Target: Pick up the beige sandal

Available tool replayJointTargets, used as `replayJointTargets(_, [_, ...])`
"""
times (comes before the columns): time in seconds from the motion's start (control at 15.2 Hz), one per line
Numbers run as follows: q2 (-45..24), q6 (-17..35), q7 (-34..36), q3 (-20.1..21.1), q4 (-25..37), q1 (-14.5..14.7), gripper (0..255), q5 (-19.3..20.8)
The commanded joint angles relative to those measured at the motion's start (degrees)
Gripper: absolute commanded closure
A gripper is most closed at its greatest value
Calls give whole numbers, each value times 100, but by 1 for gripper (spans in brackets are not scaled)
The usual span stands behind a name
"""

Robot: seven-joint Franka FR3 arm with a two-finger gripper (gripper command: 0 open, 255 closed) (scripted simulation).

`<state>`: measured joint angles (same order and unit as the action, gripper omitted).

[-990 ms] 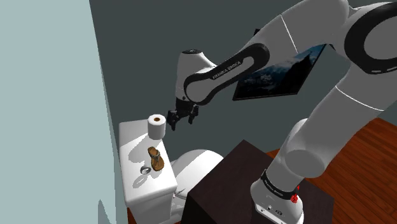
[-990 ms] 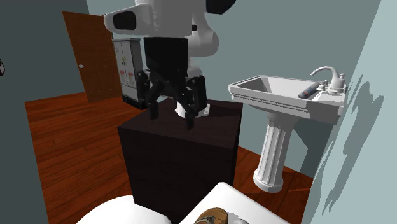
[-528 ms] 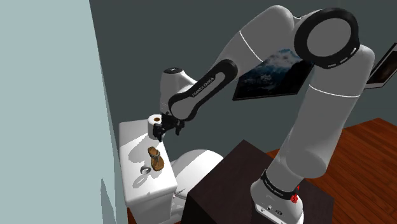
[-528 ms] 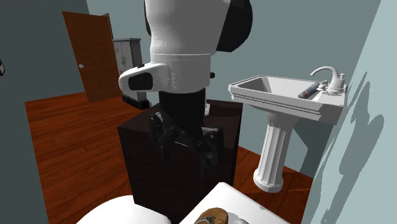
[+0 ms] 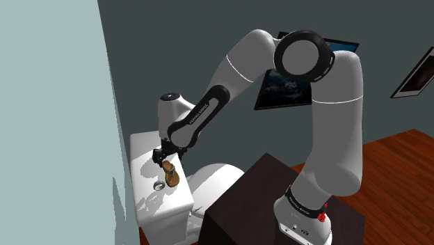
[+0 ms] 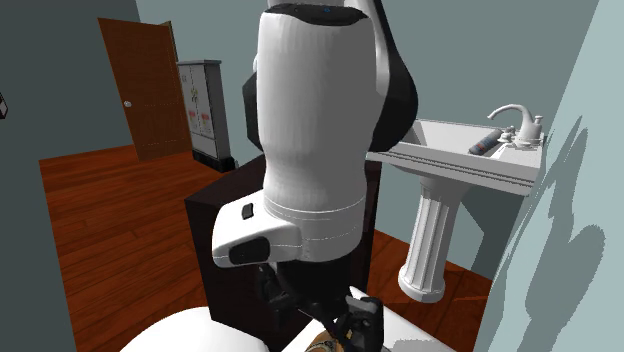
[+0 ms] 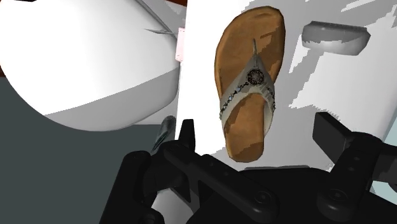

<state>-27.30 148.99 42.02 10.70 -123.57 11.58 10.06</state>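
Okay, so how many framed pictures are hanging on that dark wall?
2. One framed picture hangs partly behind the arm; a second framed picture is cut off at the shoulder view's right edge. The arm could hide more.

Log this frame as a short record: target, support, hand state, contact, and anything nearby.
target: brown-soled sandal with pale beaded straps, lying sole-down
support: flat white toilet tank lid
hand: black two-finger hand, open, over the sandal's heel end
contact: none seen; fingers stand wide of the heel on both sides
nearby: small grey round dish beside the sandal's toe end
status: sandal not yet gripped
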Motion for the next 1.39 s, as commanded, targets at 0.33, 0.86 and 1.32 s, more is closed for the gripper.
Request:
replayJointTargets(0.33, [-575, 370, 118, -146, 204, 116, 0, 156])
replayJointTargets(0.86, [-632, 399, 124, -159, 231, 126, 255, 167])
replayJointTargets(1.32, [-400, 243, 84, -98, 155, 79, 255, 109])
